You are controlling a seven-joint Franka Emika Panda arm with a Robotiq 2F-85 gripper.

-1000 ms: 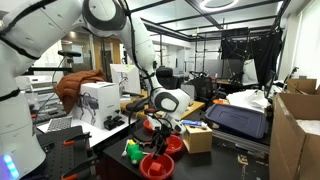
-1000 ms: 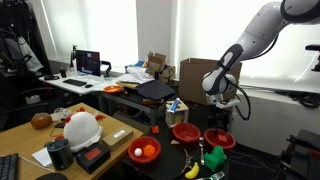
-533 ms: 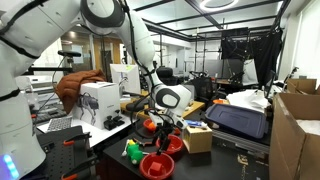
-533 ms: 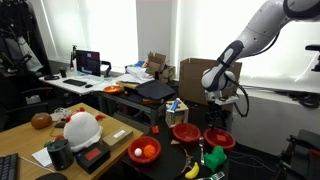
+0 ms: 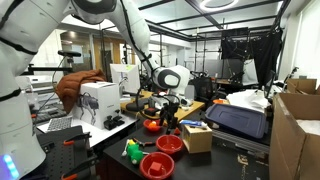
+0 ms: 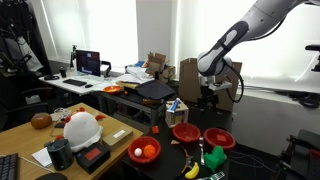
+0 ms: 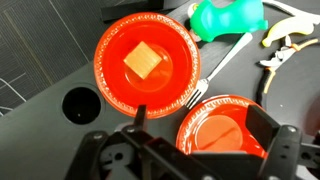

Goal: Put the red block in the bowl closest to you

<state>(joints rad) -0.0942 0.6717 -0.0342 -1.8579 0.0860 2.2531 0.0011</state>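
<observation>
The block (image 7: 144, 61), light orange in this light, lies flat in the middle of a red bowl (image 7: 103, 75) at the upper left of the wrist view. A second red bowl (image 7: 215, 125) sits empty beside it, right under my gripper (image 7: 203, 115). The gripper is open and holds nothing. In both exterior views the gripper (image 5: 168, 115) (image 6: 207, 100) hangs well above the two red bowls (image 5: 170, 144) (image 6: 186, 131) on the dark table.
A fork (image 7: 222, 65) lies between the bowls. A green object (image 7: 228, 15) and pliers (image 7: 290, 50) lie beyond. A round hole (image 7: 78, 102) is in the table. A third red bowl (image 6: 145, 151) holds an orange ball and a white ball. Cardboard boxes (image 5: 196, 138) stand near.
The gripper has risen from low over the red bowls to well above them and is empty. The bowls have not moved.
</observation>
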